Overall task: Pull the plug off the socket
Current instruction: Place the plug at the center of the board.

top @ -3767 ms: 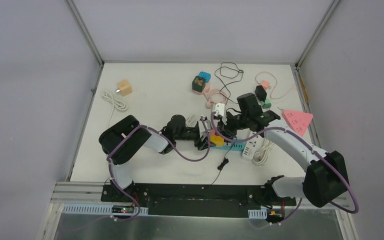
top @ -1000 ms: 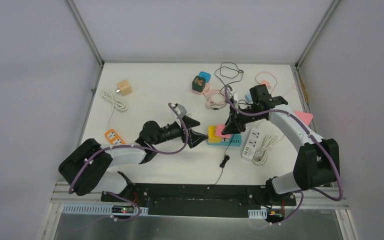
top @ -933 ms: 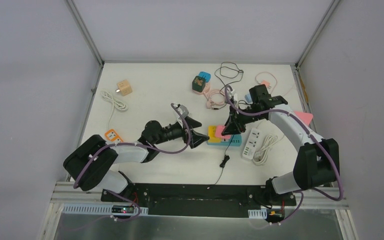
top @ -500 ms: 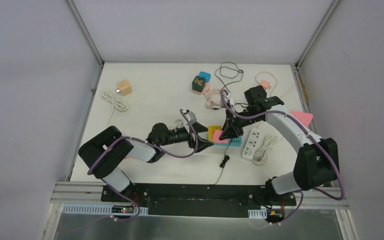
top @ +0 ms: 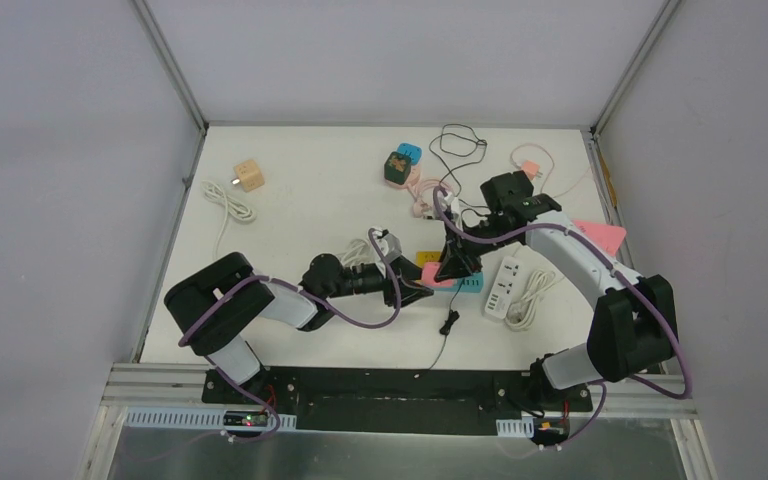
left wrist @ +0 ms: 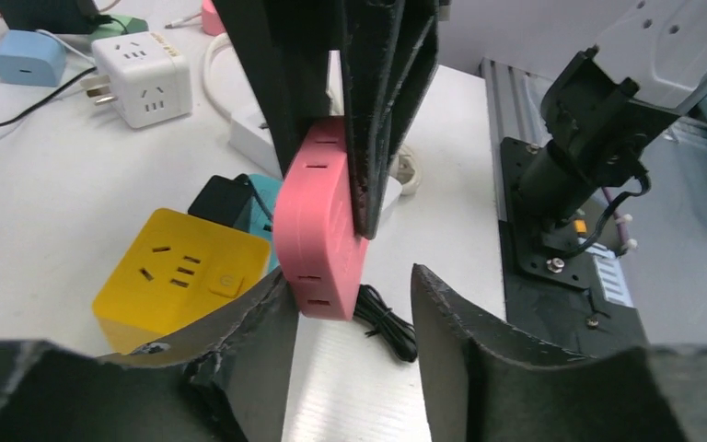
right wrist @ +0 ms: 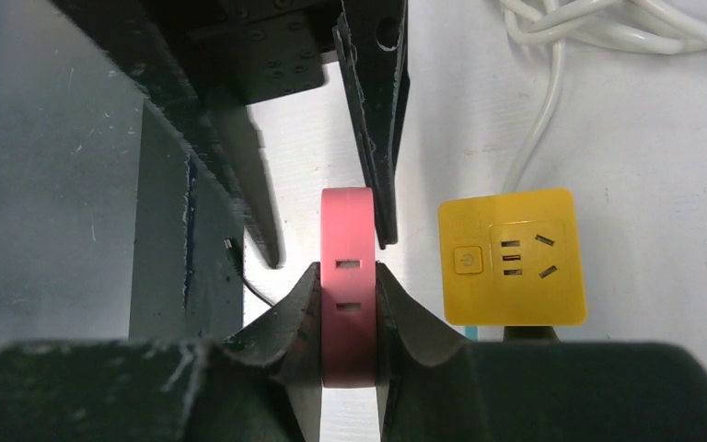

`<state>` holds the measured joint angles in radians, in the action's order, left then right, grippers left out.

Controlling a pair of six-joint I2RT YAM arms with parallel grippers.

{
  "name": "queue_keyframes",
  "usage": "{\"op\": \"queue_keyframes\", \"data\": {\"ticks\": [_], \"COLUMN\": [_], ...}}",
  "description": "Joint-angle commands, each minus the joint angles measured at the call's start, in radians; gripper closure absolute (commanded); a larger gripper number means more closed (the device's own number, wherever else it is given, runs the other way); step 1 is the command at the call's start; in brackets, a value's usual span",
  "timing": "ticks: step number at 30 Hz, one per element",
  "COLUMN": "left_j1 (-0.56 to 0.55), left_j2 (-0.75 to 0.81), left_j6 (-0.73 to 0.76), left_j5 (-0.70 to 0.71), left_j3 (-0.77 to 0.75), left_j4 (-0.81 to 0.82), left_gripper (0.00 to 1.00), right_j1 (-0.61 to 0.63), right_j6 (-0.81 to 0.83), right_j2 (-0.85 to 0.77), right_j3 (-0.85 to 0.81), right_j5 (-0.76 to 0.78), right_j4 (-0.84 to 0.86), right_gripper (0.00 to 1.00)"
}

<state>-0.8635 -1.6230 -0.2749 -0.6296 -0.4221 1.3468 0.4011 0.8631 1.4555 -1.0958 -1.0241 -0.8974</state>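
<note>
My right gripper [right wrist: 348, 304] is shut on a flat pink plug [right wrist: 347, 276], which it holds by both faces. In the top view the right gripper [top: 452, 272] holds the pink plug [top: 442, 283] at the left end of a teal socket strip [top: 471, 285]. Whether the plug is seated there I cannot tell. A yellow socket cube [top: 428, 260] sits beside it. My left gripper [left wrist: 350, 318] is open, its jaws partly apart around the plug's [left wrist: 318, 221] lower end. The left fingertip [left wrist: 258, 322] touches the plug's edge.
A white power strip [top: 502, 283] with a coiled cable lies right of the teal strip. A black cable end [top: 447, 325] lies in front. A pink triangular block [top: 600, 235] and several cubes and chargers [top: 397, 166] lie behind. A wooden cube [top: 249, 174] and white cable [top: 225, 200] lie far left.
My left gripper has reached rightward up to the pink plug and its jaws have narrowed. The right gripper keeps its hold and has shifted slightly left.
</note>
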Motion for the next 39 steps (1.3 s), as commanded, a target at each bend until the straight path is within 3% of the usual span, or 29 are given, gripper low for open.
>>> {"op": "queue_keyframes", "data": {"ticks": [1,7,9,13,18,26,30,39], "left_j1": [-0.003,-0.003,-0.002,-0.002,-0.001,0.073,0.133,0.189], "left_j2": [-0.002,-0.012,-0.012,-0.007,0.01,0.104,0.202,0.492], "left_j6": [-0.004,-0.029,-0.033,-0.045,-0.055,-0.162,-0.212,-0.119], "left_j5": [-0.005,-0.022,-0.027,-0.028,-0.011,0.017,0.017,0.141], "left_j3": [-0.017,-0.027,-0.03,-0.025,0.01,0.047,0.001,-0.08], "left_j4": [0.071,0.072,0.071,0.071,0.05,-0.121,-0.385,-0.88], "left_gripper": [0.61,1.0,1.0,1.0,1.0,1.0,1.0,1.0], "right_j1": [0.004,0.005,0.005,0.005,-0.007,-0.088,-0.1,-0.106], "right_j6": [0.004,0.012,0.013,0.0,-0.034,-0.028,-0.033,-0.089], "right_j2": [0.002,0.001,-0.004,-0.01,-0.014,-0.078,-0.094,-0.119], "right_j3": [-0.005,0.0,0.002,0.004,0.0,-0.002,0.002,0.03], "right_j5": [-0.01,-0.021,-0.024,-0.024,-0.017,-0.04,-0.044,-0.033], "right_j4": [0.032,0.029,0.028,0.036,0.053,0.036,0.045,0.116], "right_gripper": [0.99,0.92,0.85,0.49,0.23,0.18,0.18,0.18]}}
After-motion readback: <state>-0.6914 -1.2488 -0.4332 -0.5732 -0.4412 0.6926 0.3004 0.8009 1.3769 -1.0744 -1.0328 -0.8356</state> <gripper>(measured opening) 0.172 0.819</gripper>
